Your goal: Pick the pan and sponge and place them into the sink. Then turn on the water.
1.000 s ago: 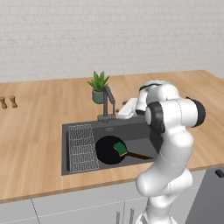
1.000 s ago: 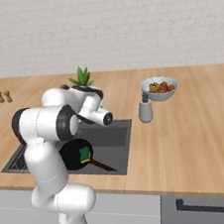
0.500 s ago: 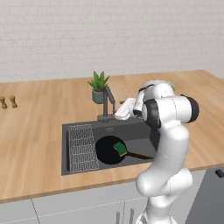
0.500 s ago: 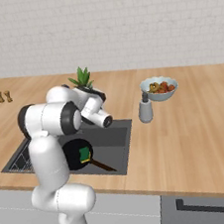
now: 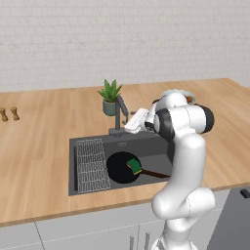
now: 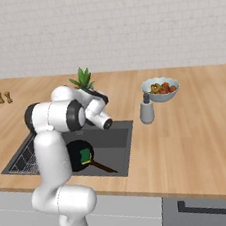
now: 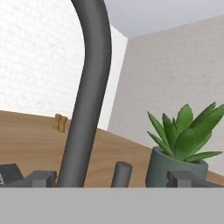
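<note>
sink (image 5: 155,151): dk grey basin in wood surface (image 5: 44,141), wire rack at one end | pan (image 5: 119,167): black, round, in sink, thin handle toward arm | sponge (image 5: 134,166): green/yellow, on pan | faucet (image 7: 86,96): dk grey, behind sink, close ahead of fingers (image 7: 43,176) | fingers spread, holding nothing | plant (image 7: 183,146) beside faucet

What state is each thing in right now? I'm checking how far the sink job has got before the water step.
pan: lying flat in the sink, handle toward the robot.
sponge: resting on the pan, green side up.
sink: holds pan and sponge; no water seen.
faucet: no water running.
gripper: close in front of the faucet, fingers apart, holding nothing.
</note>
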